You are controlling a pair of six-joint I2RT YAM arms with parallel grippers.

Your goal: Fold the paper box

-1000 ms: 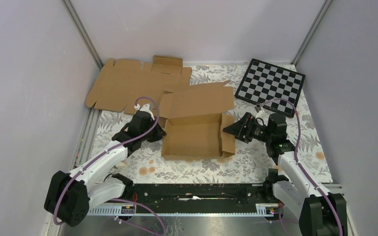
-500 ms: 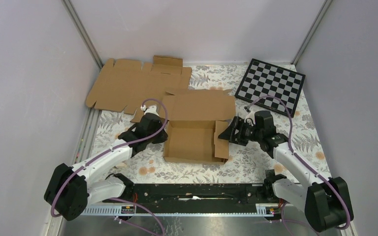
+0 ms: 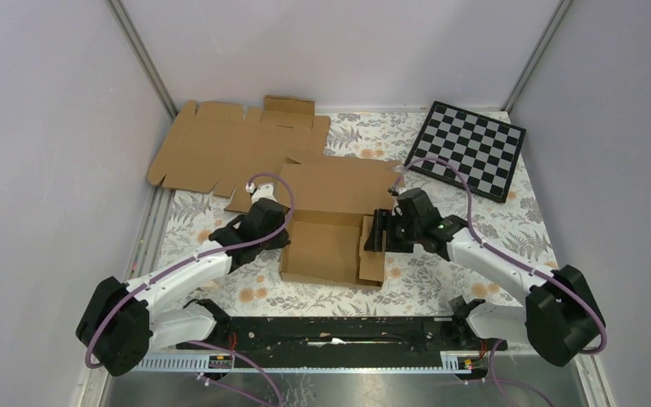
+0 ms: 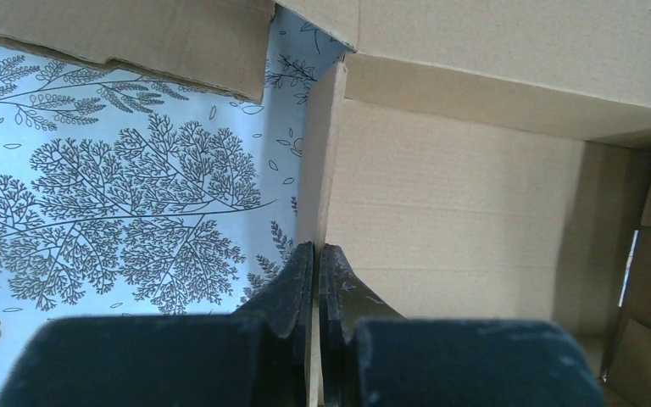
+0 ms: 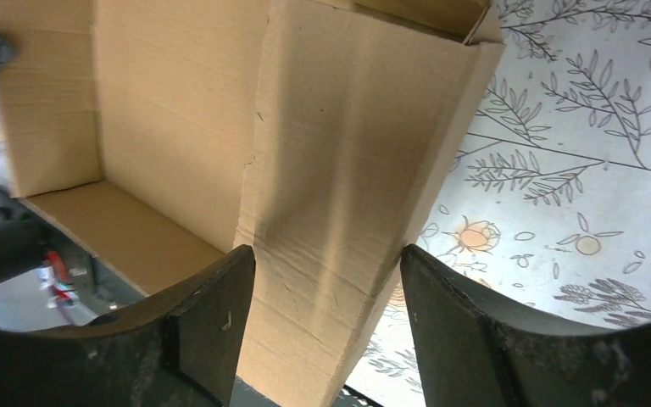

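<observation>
The paper box (image 3: 326,242) sits half formed in the middle of the floral table, its lid panel lying back behind it. My left gripper (image 3: 281,236) is at the box's left side. In the left wrist view that left gripper (image 4: 316,254) is shut on the thin top edge of the box's (image 4: 458,195) upright left wall. My right gripper (image 3: 375,236) is at the right side. In the right wrist view the right gripper (image 5: 326,271) stands wide astride the right flap (image 5: 347,170), which leans inward over the box floor (image 5: 169,110).
A flat brown cardboard sheet (image 3: 229,148) lies at the back left against the wall. A black-and-white checkerboard (image 3: 468,148) lies at the back right. Grey walls close in three sides, and the arms' mounting rail (image 3: 331,331) runs along the near edge.
My right arm has swung left and pushed the right flap inward over the box, its jaws narrowing. The lid panel still lies back. The left gripper kept its hold and shifted slightly right.
</observation>
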